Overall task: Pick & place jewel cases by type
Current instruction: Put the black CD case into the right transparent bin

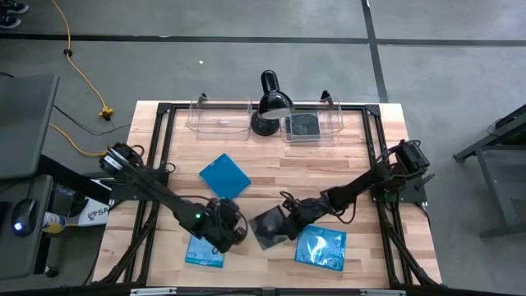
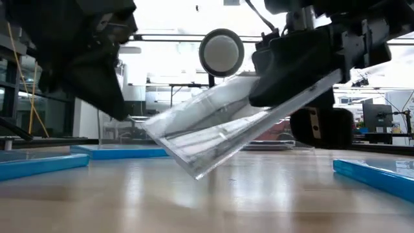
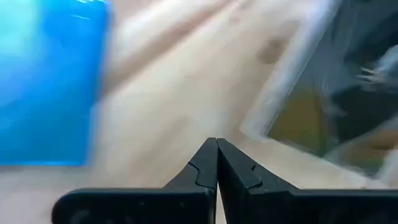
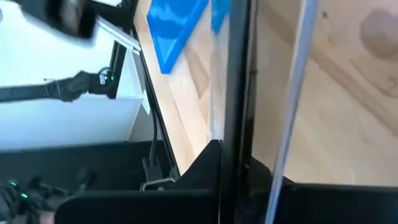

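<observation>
Right gripper (image 1: 285, 220) on tilted, seemingly unlabelled dark case (image 1: 269, 226)

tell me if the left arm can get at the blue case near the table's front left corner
Probably yes. The left gripper sits right beside that blue case, fingers shut and empty, with nothing lying on the case. The right gripper is busy holding the dark case.

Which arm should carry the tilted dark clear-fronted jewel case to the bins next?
Right. The right gripper is already shut on the dark clear-fronted jewel case, lifted at a tilt; the left gripper is shut and empty beside it.
</observation>
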### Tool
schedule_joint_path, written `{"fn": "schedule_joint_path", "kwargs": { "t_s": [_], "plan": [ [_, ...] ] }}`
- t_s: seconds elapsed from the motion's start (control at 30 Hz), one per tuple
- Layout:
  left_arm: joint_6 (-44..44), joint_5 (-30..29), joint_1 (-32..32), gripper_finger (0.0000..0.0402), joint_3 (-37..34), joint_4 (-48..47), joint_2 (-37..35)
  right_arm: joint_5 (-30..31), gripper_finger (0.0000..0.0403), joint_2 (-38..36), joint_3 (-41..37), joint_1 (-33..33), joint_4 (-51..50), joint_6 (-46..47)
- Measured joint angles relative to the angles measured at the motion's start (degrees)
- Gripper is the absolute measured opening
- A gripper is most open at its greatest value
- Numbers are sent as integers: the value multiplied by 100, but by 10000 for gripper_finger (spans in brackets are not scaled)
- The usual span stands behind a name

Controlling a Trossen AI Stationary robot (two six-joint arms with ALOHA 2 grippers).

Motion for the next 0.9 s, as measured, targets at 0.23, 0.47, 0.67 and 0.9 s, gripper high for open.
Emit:
{"fn": "schedule_joint_path", "kwargs": {
  "t_s": [0.23,0.47,0.67,0.9],
  "plan": [
    [0,-311,9,0,6,-565,-470,149,1,0,0,82,-68,-6],
    [-55,-351,9,0,4,-894,-507,229,1,0,0,84,8,-11],
    [-495,-293,-2,0,4,-1517,-631,319,0,0,0,84,97,-11],
    [-499,-416,-3,0,4,-2104,-1026,594,0,0,-2,84,590,-169]
  ]
}}
